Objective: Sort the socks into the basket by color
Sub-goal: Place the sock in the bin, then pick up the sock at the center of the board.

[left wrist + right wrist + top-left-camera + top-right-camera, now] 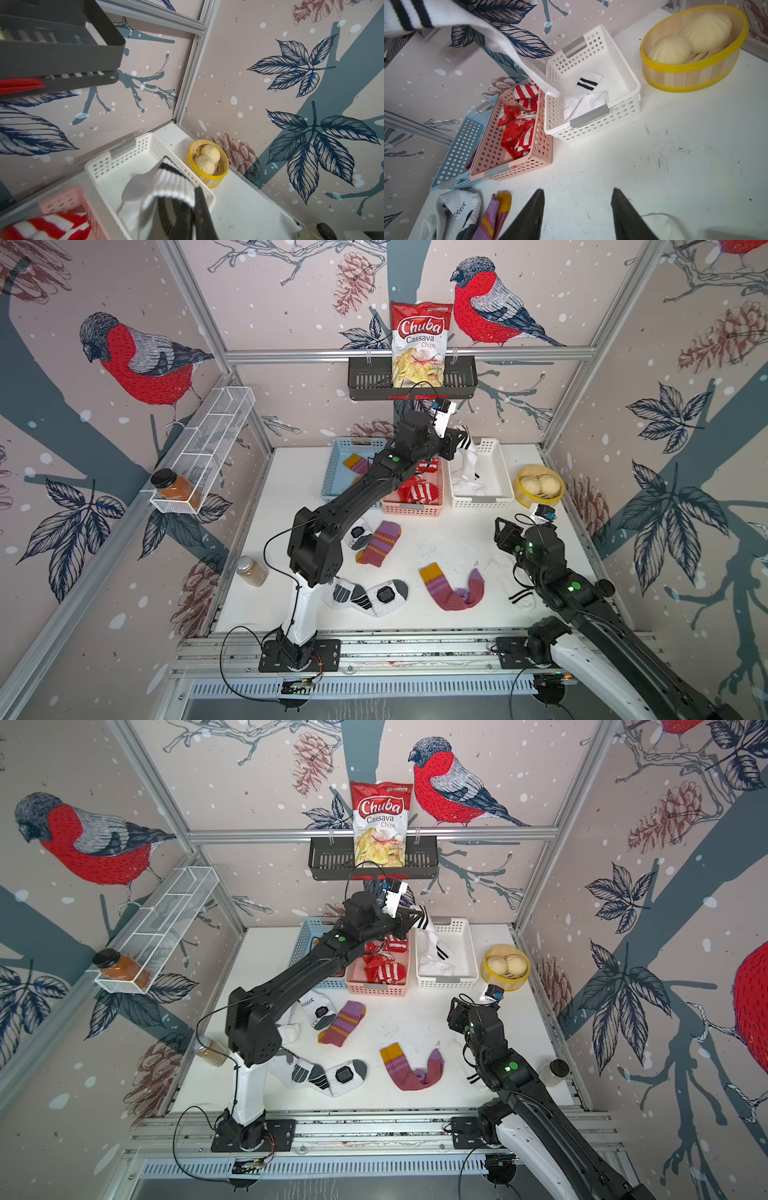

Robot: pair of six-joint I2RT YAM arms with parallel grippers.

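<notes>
Top views, hidden: the left arm covered much of the blue basket and pink basket; a white sock lay partly under the right arm.
Top views, left arm: it reached toward 12 o'clock, the left gripper clamped on the white striped sock, which hung into the white basket.
Top views, right arm: it was folded at 4 o'clock, the right gripper low over the table.
Top views, loose socks: maroon sock at centre, second maroon sock at 6 o'clock, white-grey sock at 7 o'clock.
Left wrist: fingers pinched the striped cuff above the white basket; bun steamer stood just beside it.
Right wrist: jaws stood apart, only bare table between; red-and-white socks lay in the pink basket, a second striped sock in the white one.
</notes>
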